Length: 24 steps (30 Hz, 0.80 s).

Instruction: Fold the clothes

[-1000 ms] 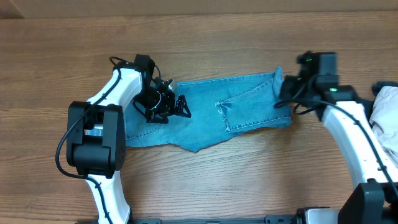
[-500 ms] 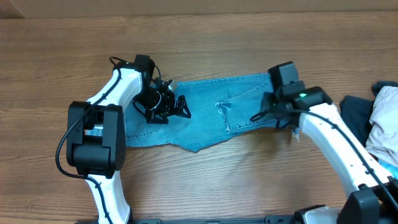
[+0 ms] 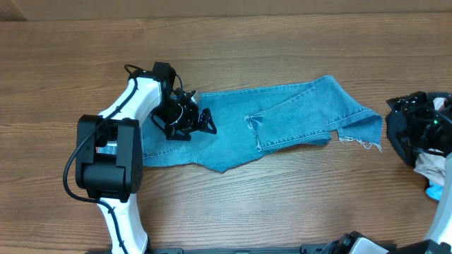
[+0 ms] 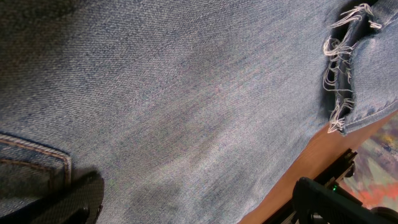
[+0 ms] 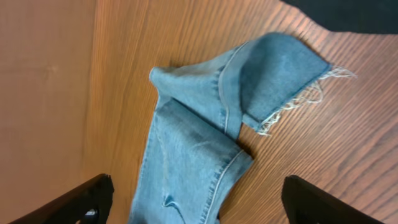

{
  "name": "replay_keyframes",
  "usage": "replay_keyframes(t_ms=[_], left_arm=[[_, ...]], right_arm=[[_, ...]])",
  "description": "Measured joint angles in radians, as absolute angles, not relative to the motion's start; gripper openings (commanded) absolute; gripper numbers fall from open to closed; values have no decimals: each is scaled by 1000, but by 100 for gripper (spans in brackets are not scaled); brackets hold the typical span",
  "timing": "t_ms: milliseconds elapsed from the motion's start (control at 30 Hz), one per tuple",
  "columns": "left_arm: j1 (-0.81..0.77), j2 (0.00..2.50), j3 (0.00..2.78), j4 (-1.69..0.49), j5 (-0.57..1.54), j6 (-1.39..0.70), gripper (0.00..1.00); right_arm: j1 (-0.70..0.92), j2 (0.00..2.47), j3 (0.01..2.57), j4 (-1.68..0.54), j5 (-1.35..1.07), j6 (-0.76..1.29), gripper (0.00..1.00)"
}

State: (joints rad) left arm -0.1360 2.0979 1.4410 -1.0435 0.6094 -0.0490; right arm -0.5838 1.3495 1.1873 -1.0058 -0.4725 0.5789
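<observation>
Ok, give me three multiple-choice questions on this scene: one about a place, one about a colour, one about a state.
1. Where is the left tool? A on the jeans; B raised high in the air; C out of view.
2. What colour are the jeans? A black; B light blue; C red.
3. How is the right tool? A shut on cloth; B open, empty; C out of view.

A: overhead, it sits on the denim.
B: the denim is light blue.
B: its fingers are spread with nothing between them.
</observation>
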Motion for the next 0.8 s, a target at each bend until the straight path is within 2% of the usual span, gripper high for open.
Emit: replay_keyframes(t_ms=[200, 367, 633, 700, 800], left_arm=[[-136, 2098, 1441, -1041, 609, -49, 100], [-136, 2098, 1441, -1031, 610, -49, 100], [-136, 2098, 1441, -1024, 610, -51, 100], [-136, 2098, 1441, -1021, 610, -52, 100], [-136, 2098, 1441, -1018, 610, -52, 100]], right_arm=[[-606, 1422, 1061, -1001, -528, 645, 100], [-606, 1481, 854, -769, -552, 741, 97], [-596, 1518, 834, -393, -550, 846, 96], [-557, 1554, 834, -358, -550, 884, 96], [-466, 1643, 831, -218, -551, 931, 91]])
